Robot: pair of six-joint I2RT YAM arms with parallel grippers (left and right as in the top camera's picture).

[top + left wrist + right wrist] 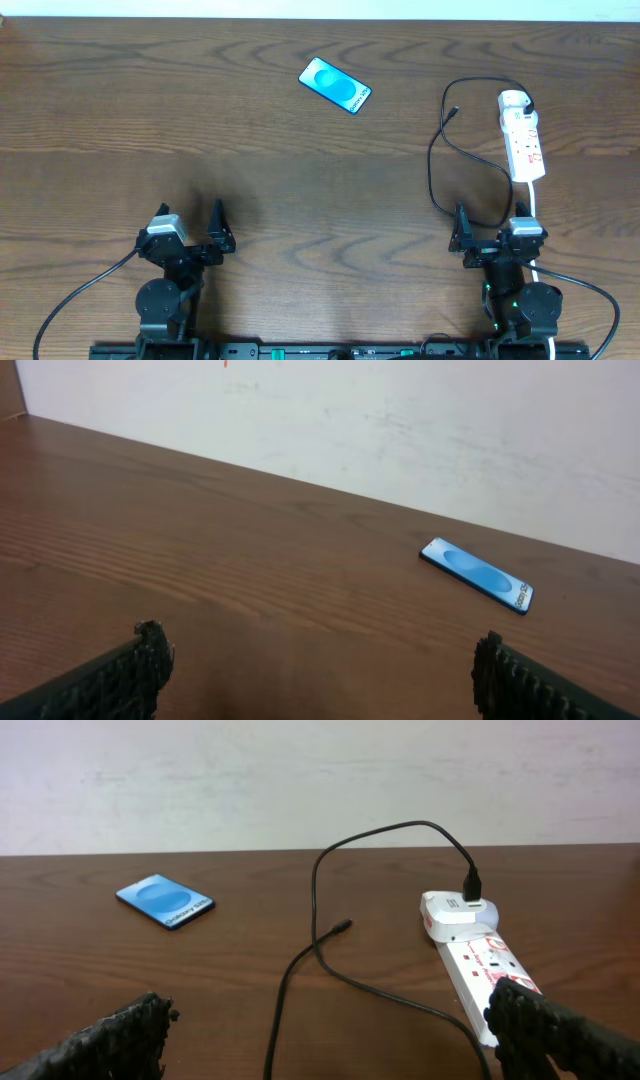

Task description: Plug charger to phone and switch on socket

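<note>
The phone (pixel 335 86), blue-turquoise screen up, lies flat at the far middle of the table; it also shows in the left wrist view (pixel 477 575) and the right wrist view (pixel 165 901). At the far right lies the white socket (pixel 523 135) (pixel 480 960). The black charger (pixel 431 165) (pixel 280 1014) is plugged into the socket's far end through a white adapter (pixel 455 908). It loops across the table, and its connector tip (pixel 455 110) (pixel 342 926) lies loose, far from the phone. My left gripper (pixel 190 228) (pixel 320 660) and right gripper (pixel 492 232) (pixel 330 1015) stand open and empty near the front edge.
The socket's thick white cord (pixel 536 200) runs toward the front past my right gripper. A pale wall (pixel 300 780) stands behind the table's far edge. Bare brown wood (pixel 200 120) lies between my left gripper and the phone.
</note>
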